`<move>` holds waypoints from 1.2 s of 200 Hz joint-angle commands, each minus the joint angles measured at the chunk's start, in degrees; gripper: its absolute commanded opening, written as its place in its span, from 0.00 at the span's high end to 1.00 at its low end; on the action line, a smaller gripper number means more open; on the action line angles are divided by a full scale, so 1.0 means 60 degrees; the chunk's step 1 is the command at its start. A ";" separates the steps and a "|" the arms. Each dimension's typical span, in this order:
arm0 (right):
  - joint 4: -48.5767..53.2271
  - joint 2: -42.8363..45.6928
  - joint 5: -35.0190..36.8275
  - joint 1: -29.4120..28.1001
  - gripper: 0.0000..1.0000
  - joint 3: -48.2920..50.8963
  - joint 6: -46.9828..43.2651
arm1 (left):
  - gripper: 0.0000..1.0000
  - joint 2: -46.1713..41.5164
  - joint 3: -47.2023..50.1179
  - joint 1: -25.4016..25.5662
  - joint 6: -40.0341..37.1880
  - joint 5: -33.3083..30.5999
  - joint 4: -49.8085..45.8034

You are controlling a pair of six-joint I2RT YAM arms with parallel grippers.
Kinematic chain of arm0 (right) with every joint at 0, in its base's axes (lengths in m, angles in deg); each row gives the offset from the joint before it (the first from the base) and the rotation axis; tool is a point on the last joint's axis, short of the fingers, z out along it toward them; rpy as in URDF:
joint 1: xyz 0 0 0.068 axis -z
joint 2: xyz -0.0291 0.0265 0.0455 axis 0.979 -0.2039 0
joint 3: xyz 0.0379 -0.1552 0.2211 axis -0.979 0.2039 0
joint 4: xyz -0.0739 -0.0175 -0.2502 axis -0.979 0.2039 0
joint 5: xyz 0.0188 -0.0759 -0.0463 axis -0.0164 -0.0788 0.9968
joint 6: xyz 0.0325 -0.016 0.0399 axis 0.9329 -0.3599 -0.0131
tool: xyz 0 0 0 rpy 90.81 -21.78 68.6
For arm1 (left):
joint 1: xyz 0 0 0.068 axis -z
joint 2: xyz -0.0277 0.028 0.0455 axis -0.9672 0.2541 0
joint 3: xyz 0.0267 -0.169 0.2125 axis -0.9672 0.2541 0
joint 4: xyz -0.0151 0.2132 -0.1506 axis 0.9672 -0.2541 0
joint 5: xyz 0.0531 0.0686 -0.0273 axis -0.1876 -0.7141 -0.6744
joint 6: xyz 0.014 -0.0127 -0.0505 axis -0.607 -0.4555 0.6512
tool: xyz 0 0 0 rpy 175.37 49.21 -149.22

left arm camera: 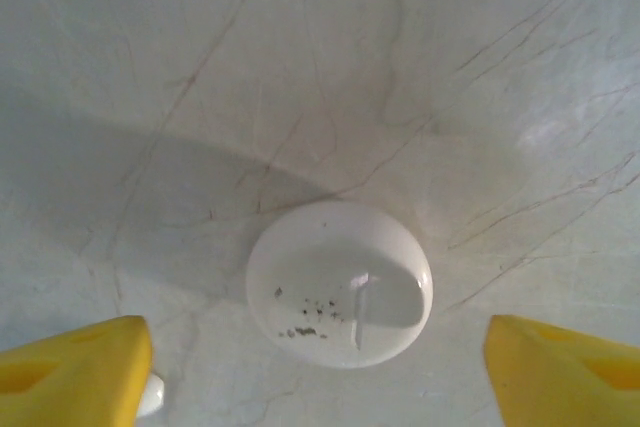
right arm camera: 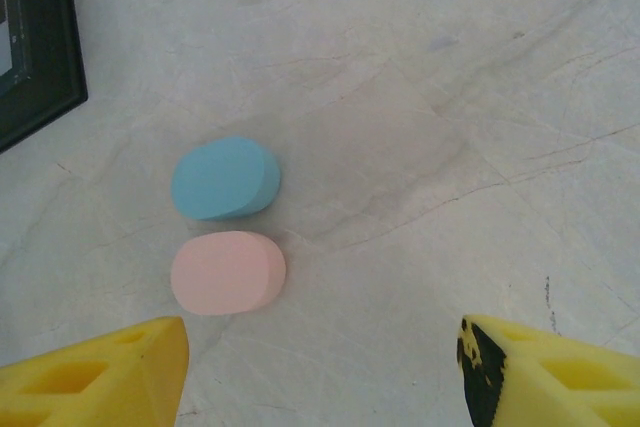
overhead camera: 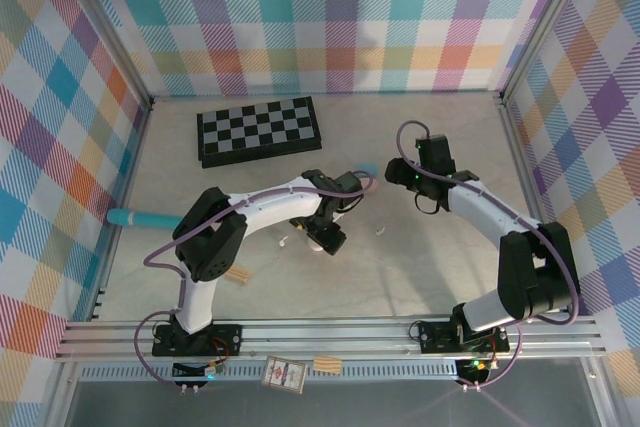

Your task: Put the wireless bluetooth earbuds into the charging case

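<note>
Earbud (overhead camera: 381,231), a white speck from overhead, lies right of the left gripper (overhead camera: 332,237), axis unreadable. Left wrist view: it gapes empty before a white case (left arm camera: 340,282), contents unclear. Right wrist view: right gripper (right arm camera: 323,327) spread, empty; blue case (right arm camera: 225,179), pink case (right arm camera: 228,272) closed.

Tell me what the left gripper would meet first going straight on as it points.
Most likely the white case, centred on the table ahead of the left gripper, between its open fingers; depth is unclear.
</note>
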 commanded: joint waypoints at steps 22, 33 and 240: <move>-0.0007 0.0378 -0.0042 0.0050 0.28 0.0048 -0.0166 | 0.29 0.0336 -0.0282 0.0061 0.0093 0.0330 -0.0769; 0.0014 0.0406 -0.0047 0.0064 0.28 0.0034 -0.0188 | 0.31 0.0402 -0.0276 0.0061 0.0095 0.0387 -0.0649; -0.1395 0.3326 -0.1553 0.0075 0.25 0.1600 -0.0709 | 0.56 -0.1963 0.1684 -0.1186 0.3191 0.1374 0.4249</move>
